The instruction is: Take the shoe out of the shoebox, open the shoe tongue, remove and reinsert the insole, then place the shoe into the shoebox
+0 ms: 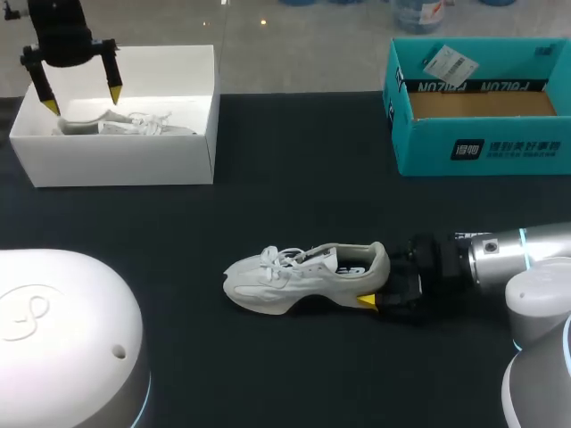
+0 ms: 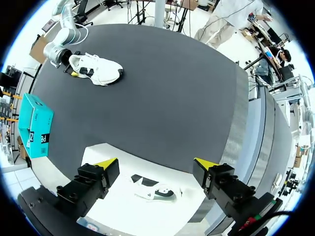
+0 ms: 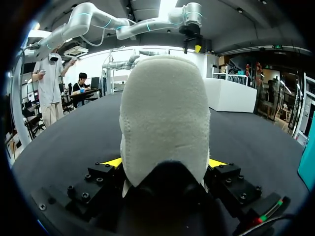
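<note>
**Right gripper.** The fingers (image 3: 114,162) of the right gripper (image 3: 165,163) were closed against the heel (image 3: 165,113) of the shoe (image 1: 294,275), one yellow tip on each flank. In the right wrist view the heel filled the gap between them entirely. The grip was taken low and from behind. In my judgement this was to pin the shoe down while leaving the laces, tongue and opening free for work from above.

**Left gripper.** The fingers (image 2: 108,163) of the left gripper (image 2: 156,163) stood wide apart with nothing between them. The gripper hung above the white shoebox (image 1: 125,160), clear of its walls and contents.

**Task item.** The shoe was out of the box. It lay upright on its sole near the middle of the table (image 1: 294,178), toe toward the robot's left and heel toward the right arm. It was well apart from both boxes. The laces appeared loose over the tongue. Whether the insole was seated could not be determined from the pictures.

**Surroundings.** The white shoebox sat at the far left corner with no lid on it. A second shoe (image 2: 153,191) lay inside on pale packing. A teal box (image 1: 482,147) stood at the far right, open, with a bare brown floor.

**Assessment.** Removal from the box appeared complete. The tongue and insole steps looked outstanding. The free left arm was the likely tool for them, but it had part of the table to cross first. The heel hold would need to resist an upward pull when the insole is drawn.
</note>
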Tool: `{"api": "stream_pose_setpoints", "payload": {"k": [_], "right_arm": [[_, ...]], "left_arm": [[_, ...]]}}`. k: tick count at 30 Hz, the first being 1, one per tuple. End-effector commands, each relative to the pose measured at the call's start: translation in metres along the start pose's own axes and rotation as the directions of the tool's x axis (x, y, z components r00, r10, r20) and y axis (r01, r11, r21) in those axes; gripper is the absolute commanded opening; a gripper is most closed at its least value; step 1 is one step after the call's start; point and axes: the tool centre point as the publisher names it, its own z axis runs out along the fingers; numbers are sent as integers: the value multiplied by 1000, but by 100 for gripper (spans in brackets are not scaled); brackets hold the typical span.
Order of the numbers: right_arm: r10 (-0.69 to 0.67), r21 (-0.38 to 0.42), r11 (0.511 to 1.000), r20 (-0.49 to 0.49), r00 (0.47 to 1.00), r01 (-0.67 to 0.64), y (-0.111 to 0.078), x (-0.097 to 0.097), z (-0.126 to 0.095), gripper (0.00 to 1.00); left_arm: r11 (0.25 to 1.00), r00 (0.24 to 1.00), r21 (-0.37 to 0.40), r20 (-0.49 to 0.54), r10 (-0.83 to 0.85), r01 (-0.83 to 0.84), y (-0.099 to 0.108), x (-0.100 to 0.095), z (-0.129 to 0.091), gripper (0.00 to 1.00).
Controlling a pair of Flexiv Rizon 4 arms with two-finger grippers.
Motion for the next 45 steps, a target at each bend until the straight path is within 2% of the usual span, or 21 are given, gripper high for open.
{"api": "stream_pose_setpoints", "payload": {"k": [1, 8, 9, 10, 11, 16, 17, 32, 34, 35, 36, 38, 39, 40, 41, 42, 43, 44, 45], "right_arm": [[0, 2, 1000, 1, 1000, 0, -1, -1, 3, 0], [0, 2, 1000, 1, 1000, 0, -1, -1, 3, 0], [0, 2, 1000, 1, 1000, 0, -1, -1, 3, 0], [0, 2, 1000, 1, 1000, 0, -1, -1, 3, 0], [0, 2, 1000, 1, 1000, 0, -1, -1, 3, 0], [0, 2, 1000, 1, 1000, 0, -1, -1, 3, 0], [0, 2, 1000, 1, 1000, 0, -1, -1, 3, 0], [0, 2, 1000, 1, 1000, 0, -1, -1, 3, 0], [0, 2, 1000, 1, 1000, 0, -1, -1, 3, 0], [0, 2, 1000, 1, 1000, 0, -1, -1, 3, 0], [0, 2, 1000, 1, 1000, 0, -1, -1, 3, 0], [0, 2, 1000, 1, 1000, 0, -1, -1, 3, 0], [0, 2, 1000, 1, 1000, 0, -1, -1, 3, 0], [0, 2, 1000, 1, 1000, 0, -1, -1, 3, 0], [0, 2, 1000, 1, 1000, 0, -1, -1, 3, 0], [0, 2, 1000, 1, 1000, 0, -1, -1, 3, 0], [0, 2, 1000, 1, 1000, 0, -1, -1, 3, 0], [0, 2, 1000, 1, 1000, 0, -1, -1, 3, 0], [0, 2, 1000, 1, 1000, 0, -1, -1, 3, 0]], "left_arm": [[992, 1000, -129, -3, -1, 1, -35, -9, 18, 100], [991, 999, -132, -24, 21, -24, -78, -31, 48, 100], [992, 1000, -130, -21, -4, 1, -82, -33, 52, 100], [985, 998, -171, -42, -42, 34, -86, -35, 56, 100], [985, 997, -164, -28, -65, 59, -90, -37, 58, 100], [949, 960, -147, 20, -278, 278, -98, -45, 60, 100], [949, 958, -127, 27, -286, 287, -100, -46, 60, 100], [949, 958, -127, 27, -286, 287, -100, -46, 60, 100], [890, 895, -94, 49, -443, 445, -103, -53, 57, 100], [850, 852, -57, 28, -523, 524, -105, -57, 56, 100], [808, 815, -111, 60, -576, 579, -110, -61, 59, 100], [720, 724, -69, 47, -689, 690, -118, -70, 62, 100], [606, 611, -96, 21, -792, 789, -121, -75, 65, 100], [545, 551, -97, 60, -832, 833, -121, -80, 68, 100], [468, 470, -39, 40, -882, 883, -123, -81, 69, 100], [357, 362, -83, 52, -931, 930, -122, -85, 73, 100], [313, 314, -22, 60, -948, 950, -124, -87, 75, 100], [223, 225, -34, 44, -973, 974, -124, -89, 78, 100], [189, 190, -19, 26, -982, 982, -125, -92, 81, 100]]}}
